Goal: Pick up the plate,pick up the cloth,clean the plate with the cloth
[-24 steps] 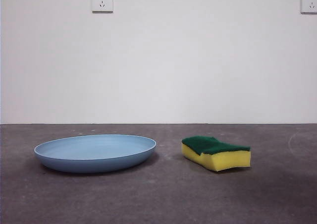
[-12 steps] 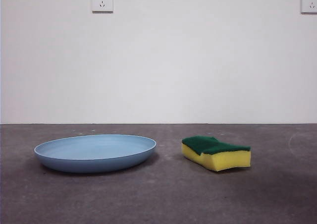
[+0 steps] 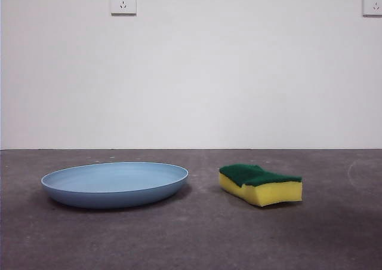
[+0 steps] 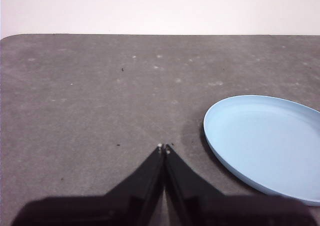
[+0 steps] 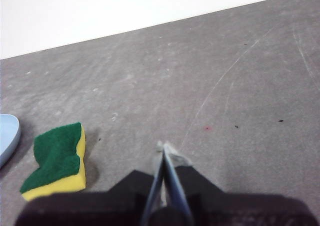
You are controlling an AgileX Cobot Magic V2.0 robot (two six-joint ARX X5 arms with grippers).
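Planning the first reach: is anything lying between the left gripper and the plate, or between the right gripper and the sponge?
Nothing visible. Only bare grey table separates the shut left gripper from the light blue plate, and the shut right gripper from the yellow-green sponge. Plate and sponge lie apart.

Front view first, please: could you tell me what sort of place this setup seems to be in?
Probably a bare indoor test bench, not a kitchen: a dark grey table surface against a plain white wall with white power sockets, and only a round light blue plate and a yellow-and-green sponge.
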